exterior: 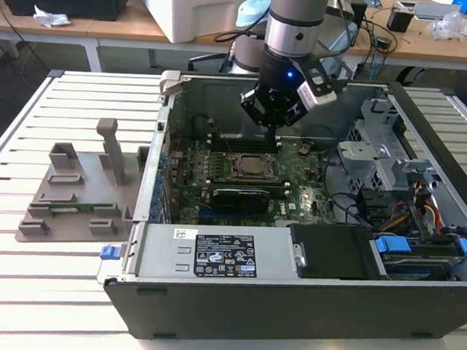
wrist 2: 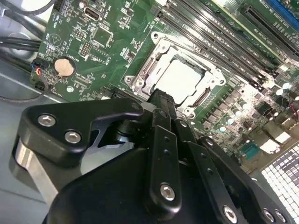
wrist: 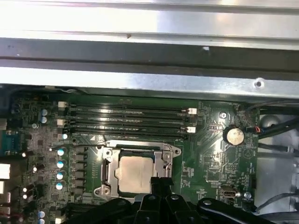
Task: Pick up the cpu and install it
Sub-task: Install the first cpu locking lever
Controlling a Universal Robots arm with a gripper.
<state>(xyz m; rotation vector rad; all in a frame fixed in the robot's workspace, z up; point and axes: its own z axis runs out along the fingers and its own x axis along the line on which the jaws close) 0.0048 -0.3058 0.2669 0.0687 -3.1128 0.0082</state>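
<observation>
**CPU seated in socket, gripper poised above**

The cpu (wrist: pixel 135 173) was seen lying flat inside the socket frame (wrist: pixel 108 164) on the motherboard (wrist 2: pixel 84 42), its pale metal top turned upward; being square, no long axis could be told, though its edges were lined up with the frame. The gripper (wrist 2: pixel 161 100) was held just above the chip's near edge (inside the open computer case (exterior: pixel 305 302)), its fingers drawn together with nothing seen between them. The placement was judged done, the frame not yet clamped.
</observation>
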